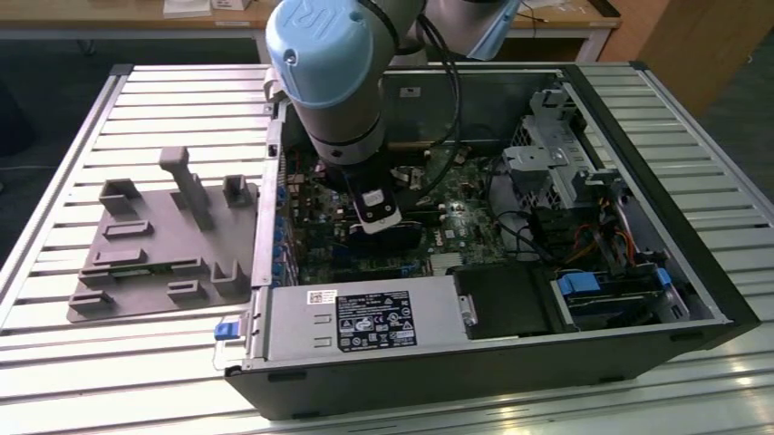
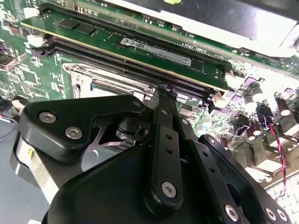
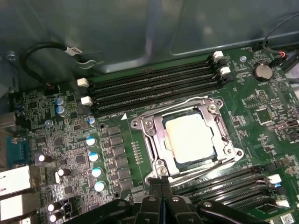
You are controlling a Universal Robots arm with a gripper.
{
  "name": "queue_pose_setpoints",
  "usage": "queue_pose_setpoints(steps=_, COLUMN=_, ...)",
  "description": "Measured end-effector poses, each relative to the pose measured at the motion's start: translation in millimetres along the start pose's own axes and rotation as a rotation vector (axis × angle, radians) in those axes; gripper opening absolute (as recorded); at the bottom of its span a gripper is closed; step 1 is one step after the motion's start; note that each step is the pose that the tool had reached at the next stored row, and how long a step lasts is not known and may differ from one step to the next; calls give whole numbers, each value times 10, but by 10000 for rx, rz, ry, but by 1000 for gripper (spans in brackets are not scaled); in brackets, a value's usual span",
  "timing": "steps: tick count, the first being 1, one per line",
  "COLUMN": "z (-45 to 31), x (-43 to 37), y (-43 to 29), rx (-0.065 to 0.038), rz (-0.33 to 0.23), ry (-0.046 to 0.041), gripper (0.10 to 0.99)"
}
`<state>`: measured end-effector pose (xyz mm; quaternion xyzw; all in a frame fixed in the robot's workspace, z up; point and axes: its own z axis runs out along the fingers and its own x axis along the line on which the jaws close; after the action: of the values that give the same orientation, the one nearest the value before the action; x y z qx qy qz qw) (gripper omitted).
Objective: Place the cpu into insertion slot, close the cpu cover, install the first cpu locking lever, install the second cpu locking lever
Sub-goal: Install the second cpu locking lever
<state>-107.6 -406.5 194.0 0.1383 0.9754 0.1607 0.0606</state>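
Item: my black claw (image 3: 161, 186), fingers pressed together with nothing between them, tips poised at the near edge of the socket, seen in both wrist views.

Item: the flat square cpu with dull silver-grey metal top (image 3: 190, 136), lying inside the square black-rimmed insertion slot (image 3: 170, 161) on the green circuit board (image 3: 121, 154).

Item: the thin silver-metal cpu cover frame with its large square window (image 3: 154, 133), lying flat down around the chip, whose top shows through the window.

Item: long narrow black memory slots (image 3: 154, 86), in a row just beside the socket on one side, more of them on the opposite side.

Item: open black computer case (image 1: 677, 227), lying on the ribbed metal bench (image 1: 72, 181); my arm reaches down into it near its middle.

Item: grey moulded fixture tray (image 1: 158, 245), on the bench at the exterior view's left of the case, just beside it.
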Motion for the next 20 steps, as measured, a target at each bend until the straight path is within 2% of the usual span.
queue_pose_setpoints(steps=8, z=36, x=15, y=-16, rx=-127, rz=21, ry=34, gripper=102)
queue_pose_setpoints(steps=20, z=85, x=31, y=-36, rx=-134, rz=23, ry=37, gripper=102)
